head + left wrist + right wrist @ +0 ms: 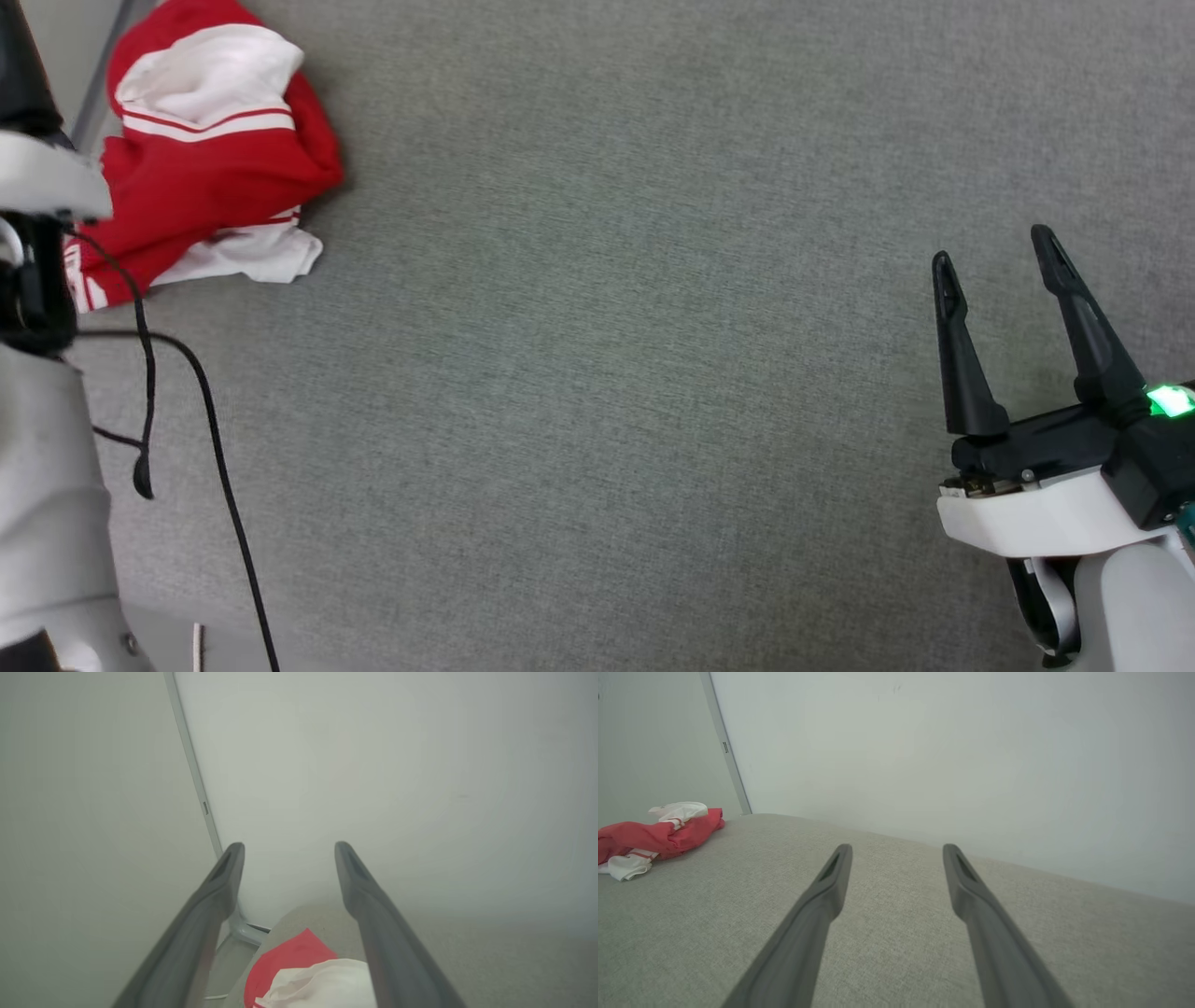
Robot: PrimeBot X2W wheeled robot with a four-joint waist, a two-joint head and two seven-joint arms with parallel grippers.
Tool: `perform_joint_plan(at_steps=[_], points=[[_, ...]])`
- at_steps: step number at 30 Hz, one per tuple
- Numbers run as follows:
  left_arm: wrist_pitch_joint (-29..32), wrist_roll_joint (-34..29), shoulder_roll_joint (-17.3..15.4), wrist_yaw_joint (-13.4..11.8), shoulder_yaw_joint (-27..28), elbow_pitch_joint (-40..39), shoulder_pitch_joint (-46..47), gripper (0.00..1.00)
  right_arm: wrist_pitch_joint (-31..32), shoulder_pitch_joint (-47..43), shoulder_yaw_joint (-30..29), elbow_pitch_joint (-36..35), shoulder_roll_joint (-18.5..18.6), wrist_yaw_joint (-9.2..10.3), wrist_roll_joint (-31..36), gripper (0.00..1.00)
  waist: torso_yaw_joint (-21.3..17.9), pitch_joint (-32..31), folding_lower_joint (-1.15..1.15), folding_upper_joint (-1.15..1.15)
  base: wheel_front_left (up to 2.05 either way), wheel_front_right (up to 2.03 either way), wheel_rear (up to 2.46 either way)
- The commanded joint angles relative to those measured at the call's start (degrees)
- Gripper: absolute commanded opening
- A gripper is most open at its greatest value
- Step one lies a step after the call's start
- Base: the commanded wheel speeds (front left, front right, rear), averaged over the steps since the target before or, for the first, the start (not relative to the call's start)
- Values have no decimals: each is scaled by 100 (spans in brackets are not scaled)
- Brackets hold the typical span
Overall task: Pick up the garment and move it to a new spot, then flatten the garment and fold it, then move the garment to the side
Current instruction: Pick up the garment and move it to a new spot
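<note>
Only one crumpled garment (217, 163).

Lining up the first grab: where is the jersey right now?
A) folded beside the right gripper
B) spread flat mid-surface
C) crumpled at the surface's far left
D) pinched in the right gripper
C: the garment lies bunched at the far left of the grey surface, while the right gripper stands open and empty far to its right.

Garment (219, 154) partly hidden behind L arm (42, 504) in head view; btm edge crops it in L wrist view.
</note>
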State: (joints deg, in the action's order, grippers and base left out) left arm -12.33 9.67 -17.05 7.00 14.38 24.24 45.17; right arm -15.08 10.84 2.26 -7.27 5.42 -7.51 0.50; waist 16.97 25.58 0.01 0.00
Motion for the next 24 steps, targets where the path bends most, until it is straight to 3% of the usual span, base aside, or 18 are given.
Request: perform_joint_plan(at_steps=[1,11,19,24], points=[[185,248,-69,28,-60,203,217,100,-14,71,-23,-64,32,4,41,100,-109,125,-1,0,0,0,0],[3024,2163,-1012,39,-1523,1118,875,100,-14,110,-124,-209,81,4,72,100,-260,378,-1,0,0,0,0],[4979,3095,-1491,39,-2437,1562,711,100,-14,147,-111,-259,106,4,76,100,-395,594,-1,0,0,0,0],[5286,3391,-1415,40,-2696,2000,597,100,-14,171,-160,-299,129,4,48,100,-420,707,-1,0,0,0,0]])
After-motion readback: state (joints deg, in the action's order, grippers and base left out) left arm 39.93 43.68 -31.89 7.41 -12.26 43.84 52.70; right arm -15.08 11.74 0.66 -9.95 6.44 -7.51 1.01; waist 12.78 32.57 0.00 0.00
